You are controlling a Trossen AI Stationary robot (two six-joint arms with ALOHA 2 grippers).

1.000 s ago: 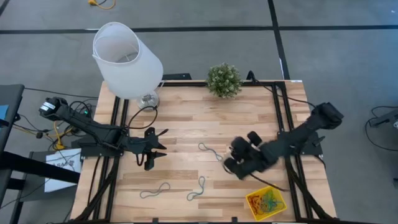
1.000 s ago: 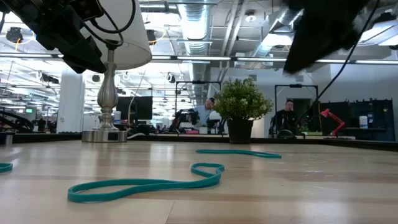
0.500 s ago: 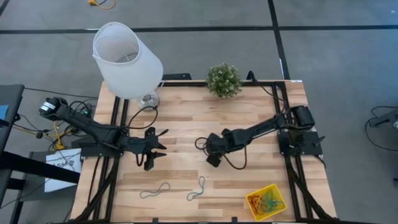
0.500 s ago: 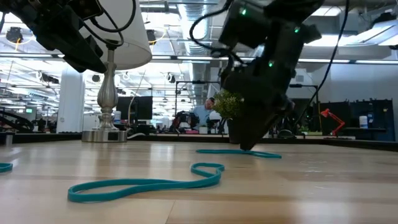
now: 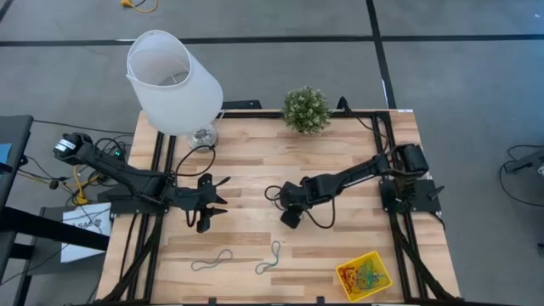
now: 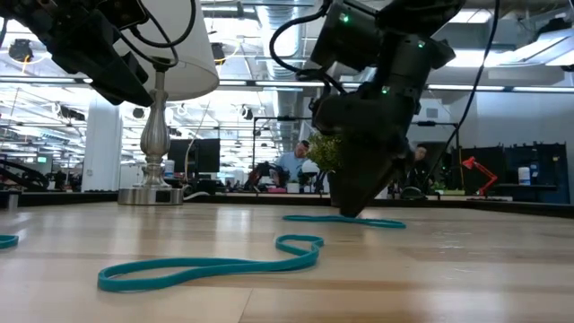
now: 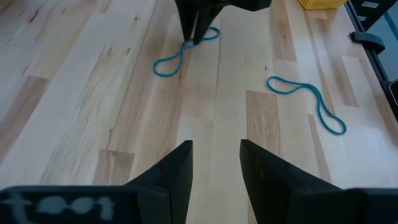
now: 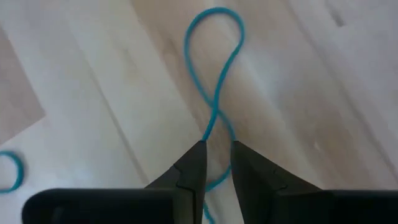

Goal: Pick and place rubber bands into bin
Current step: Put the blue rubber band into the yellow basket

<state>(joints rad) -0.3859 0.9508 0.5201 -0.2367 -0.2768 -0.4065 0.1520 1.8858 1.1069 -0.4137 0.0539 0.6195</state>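
Observation:
A teal rubber band (image 8: pixel 188 56) lies flat mid-table, twisted into a figure eight. My right gripper (image 8: pixel 217 149) points down at it (image 6: pixel 352 212), open by a narrow gap, one finger on each side of the band's crossing (image 8: pixel 216 118). Whether they touch the band, I cannot tell. Two more teal bands (image 5: pixel 212 261) (image 5: pixel 270 257) lie nearer the near edge. The yellow bin (image 5: pixel 364 276), with several coloured bands in it, sits at the near right corner. My left gripper (image 7: pixel 216 162) hovers open over the table's left part (image 5: pixel 219 202).
A white lampshade on a metal base (image 5: pixel 174 81) stands at the far left corner, and a small potted plant (image 5: pixel 306 109) at the far edge. A black cable (image 5: pixel 319 223) loops off the right arm. People sit in the room behind (image 6: pixel 291 166).
My right arm has swung from beside the bin toward the table's middle and come down, tips over the teal band. In the last half second it has edged slightly left. The bands have not moved.

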